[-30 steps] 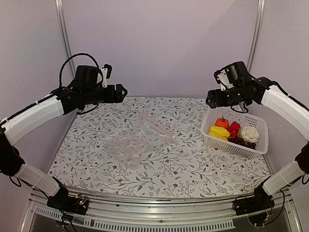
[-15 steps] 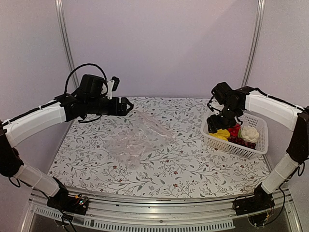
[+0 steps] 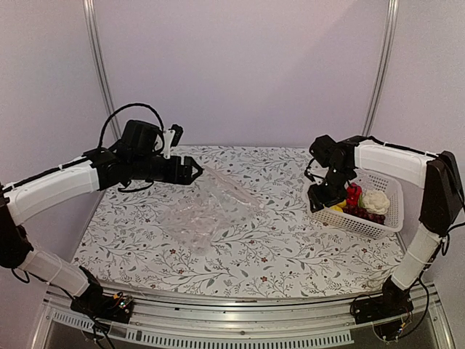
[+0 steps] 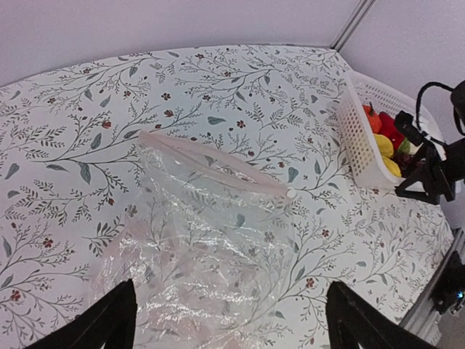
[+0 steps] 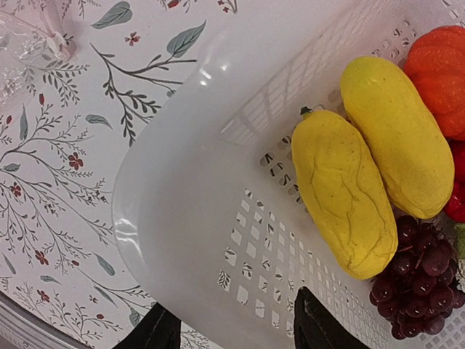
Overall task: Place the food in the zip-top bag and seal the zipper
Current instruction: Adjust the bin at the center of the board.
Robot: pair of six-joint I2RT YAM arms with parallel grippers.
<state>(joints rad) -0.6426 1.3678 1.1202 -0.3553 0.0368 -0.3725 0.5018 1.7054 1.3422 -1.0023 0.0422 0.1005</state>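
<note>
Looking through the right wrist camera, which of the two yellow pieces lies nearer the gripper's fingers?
The lower-left yellow piece, beside the grape bunch; the other yellow piece lies farther up, against the pumpkin.

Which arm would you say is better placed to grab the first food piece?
Right: its gripper hangs open over the basket by the yellow pieces; the left gripper is away, above the bag.
</note>
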